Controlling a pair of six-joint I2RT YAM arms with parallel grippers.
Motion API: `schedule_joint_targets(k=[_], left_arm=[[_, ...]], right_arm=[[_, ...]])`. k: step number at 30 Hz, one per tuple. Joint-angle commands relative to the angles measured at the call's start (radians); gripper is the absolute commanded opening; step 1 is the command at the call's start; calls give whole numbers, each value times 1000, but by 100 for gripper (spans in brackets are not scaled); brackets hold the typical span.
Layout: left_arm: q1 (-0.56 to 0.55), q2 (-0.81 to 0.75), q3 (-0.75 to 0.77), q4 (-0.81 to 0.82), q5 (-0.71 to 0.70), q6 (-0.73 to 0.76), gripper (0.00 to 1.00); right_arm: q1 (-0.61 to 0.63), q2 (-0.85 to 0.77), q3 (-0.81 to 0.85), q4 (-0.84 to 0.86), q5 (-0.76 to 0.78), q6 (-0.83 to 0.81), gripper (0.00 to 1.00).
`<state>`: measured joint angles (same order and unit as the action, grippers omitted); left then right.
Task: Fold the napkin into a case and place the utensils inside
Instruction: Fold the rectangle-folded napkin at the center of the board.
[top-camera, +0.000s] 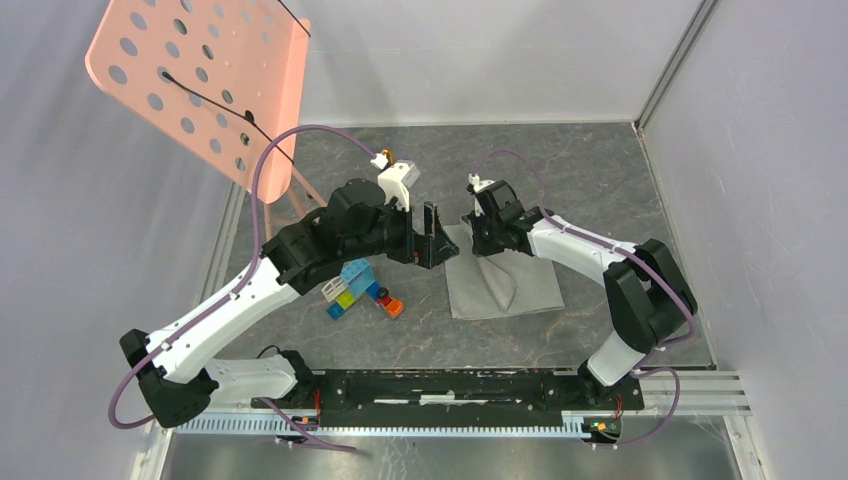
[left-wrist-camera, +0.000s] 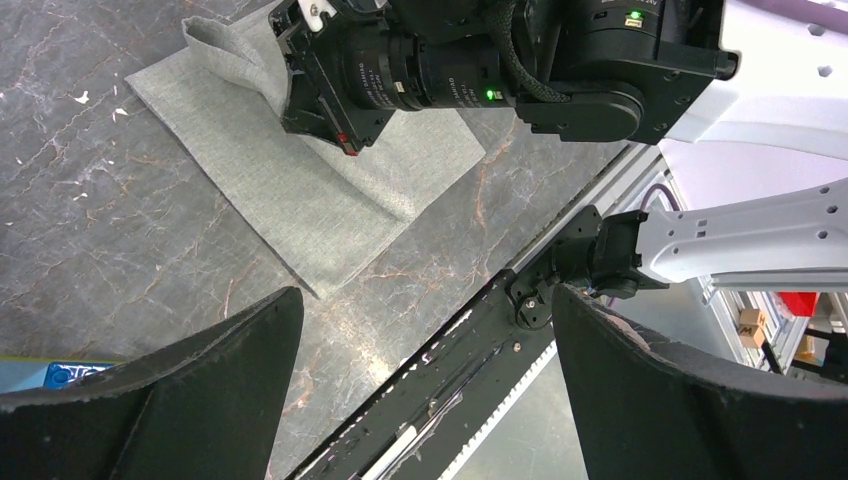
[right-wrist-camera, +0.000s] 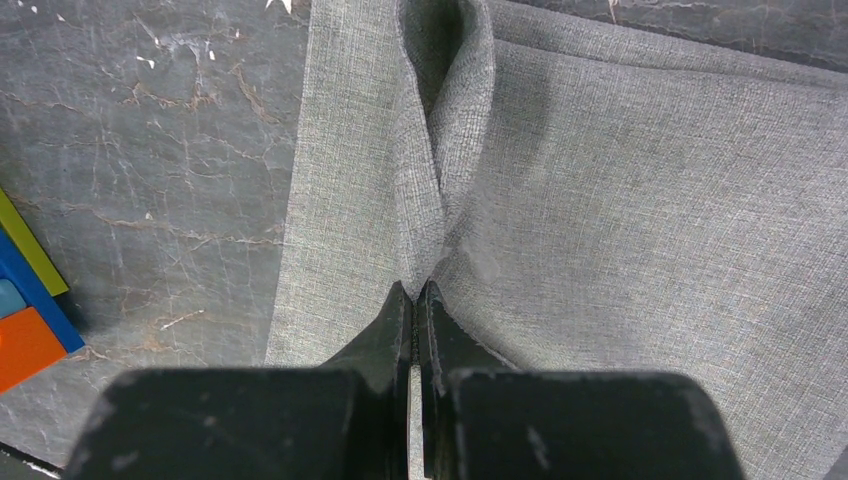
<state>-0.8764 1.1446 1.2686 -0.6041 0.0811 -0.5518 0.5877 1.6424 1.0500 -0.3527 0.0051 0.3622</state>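
Currently napkin ridge is being pinched by R claw; L claw is being held spread. Best if released low, slow, edges aligned.

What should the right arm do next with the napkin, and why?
Probably open and release the pinch to lay the napkin down: the right gripper is shut on a raised ridge of the napkin, and the left gripper hangs open, holding nothing.
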Motion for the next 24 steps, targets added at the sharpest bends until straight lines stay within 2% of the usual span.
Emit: schedule_joint_targets(k=[1,12,16,21,24], left_arm=[[4,-11,0,14,8,21,100],[4,-2,3,18,16,20,100],[4,-8,3,9,8,21,100],[4,-10,-7,8,8,21,100],[5,-18,-20,8,4,19,100]], right_arm=[[-5,-23,-1,24,14,2,0],[-13,27,0,74,-3,14,0],[-14,52,-13,109,-93,27,2],[-29,-3,-51,209,-270,37,48],[-78,-111,-71,232,-354,20,62]])
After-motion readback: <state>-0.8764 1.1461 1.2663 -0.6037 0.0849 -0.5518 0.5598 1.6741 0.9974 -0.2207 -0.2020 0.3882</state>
